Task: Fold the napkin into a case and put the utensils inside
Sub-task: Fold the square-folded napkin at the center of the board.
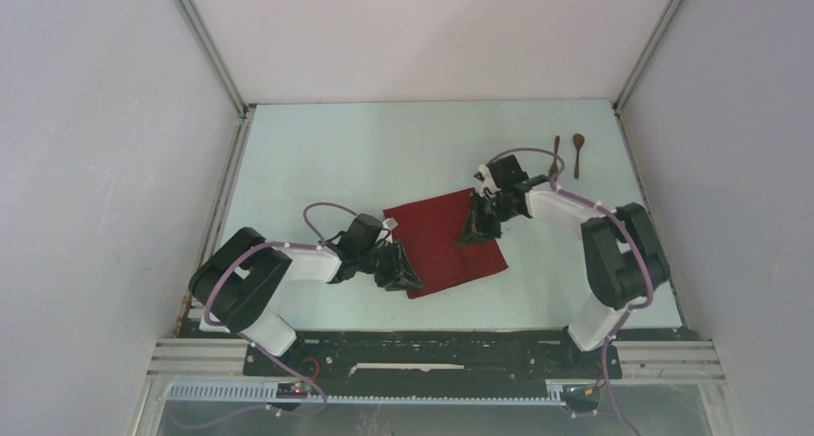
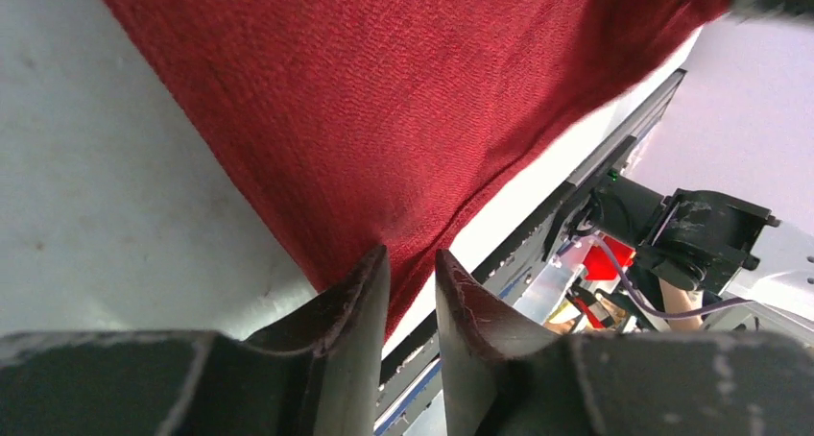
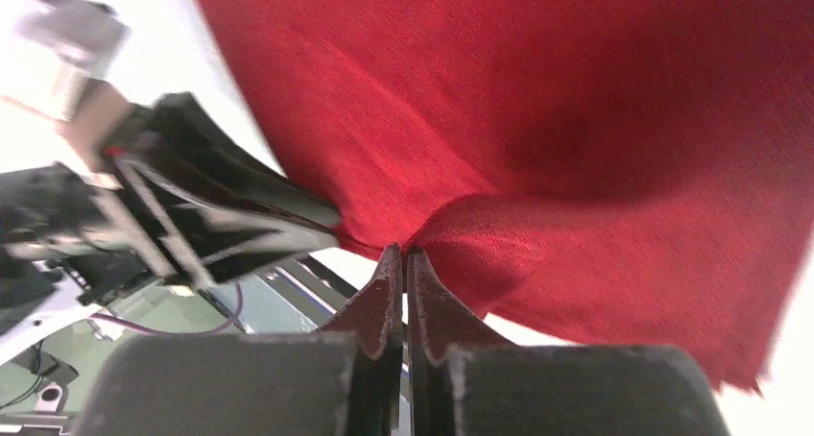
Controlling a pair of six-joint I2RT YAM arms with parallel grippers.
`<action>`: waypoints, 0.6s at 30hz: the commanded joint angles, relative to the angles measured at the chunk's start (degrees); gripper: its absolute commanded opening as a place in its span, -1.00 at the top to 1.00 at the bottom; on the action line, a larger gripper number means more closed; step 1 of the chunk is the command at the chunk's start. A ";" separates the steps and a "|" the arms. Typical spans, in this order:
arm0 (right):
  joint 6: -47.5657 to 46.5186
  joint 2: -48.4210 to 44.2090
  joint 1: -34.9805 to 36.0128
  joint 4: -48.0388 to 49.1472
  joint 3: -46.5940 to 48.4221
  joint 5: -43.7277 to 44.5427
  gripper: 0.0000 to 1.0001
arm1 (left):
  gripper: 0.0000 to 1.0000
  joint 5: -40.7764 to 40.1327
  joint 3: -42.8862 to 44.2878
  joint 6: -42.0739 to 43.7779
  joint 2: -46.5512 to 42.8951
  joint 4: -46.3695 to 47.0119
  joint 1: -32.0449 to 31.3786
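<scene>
The dark red napkin (image 1: 442, 239) lies spread flat in the middle of the table, not folded into a case. My left gripper (image 1: 408, 275) is at its near left corner. In the left wrist view its jaws (image 2: 411, 255) stand a little apart, with the napkin's (image 2: 403, 100) edge running in between the tips. My right gripper (image 1: 472, 232) is over the middle of the napkin. The right wrist view shows this gripper (image 3: 403, 251) shut on a puckered pinch of the cloth (image 3: 576, 119). The utensils, a small brown fork (image 1: 556, 157) and spoon (image 1: 578, 155), lie at the far right of the table.
White walls close the table in on the left, right and back. A black rail (image 1: 432, 345) runs along the near edge between the two arm bases. The right arm's elbow (image 1: 619, 254) stands well right of the napkin.
</scene>
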 commanded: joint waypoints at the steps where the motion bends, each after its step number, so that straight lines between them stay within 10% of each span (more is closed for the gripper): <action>1: 3.16 7.21 4.22 4.81 10.38 -3.48 1.00 | 0.33 1.55 -1.64 -0.44 3.42 6.38 -0.31; 18: 6.78 26.72 10.94 9.67 30.98 -9.73 1.00 | 0.19 -6.23 -3.69 5.42 -15.41 -6.66 -0.29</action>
